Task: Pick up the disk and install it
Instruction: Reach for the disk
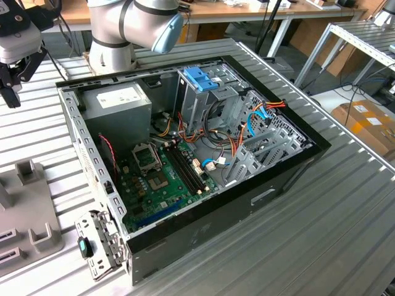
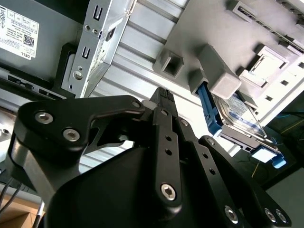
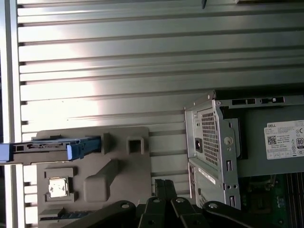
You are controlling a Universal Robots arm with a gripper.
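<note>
The disk is a grey metal drive with light blue rails, standing on edge in a slot of the grey fixture. In the second wrist view the disk shows its label, with a blue rail beside a grey fixture block. My gripper is shut with nothing between its black fingers; its tips hover above the slatted table, apart from the disk. In the exterior view the gripper hangs high on the exterior view's left, above the fixture and outside the open computer case.
The case lies open on the slatted metal table, with a power supply box, motherboard, cables and a drive cage topped by a blue bracket. The arm's base stands behind the case. A cardboard box lies beyond the table's edge.
</note>
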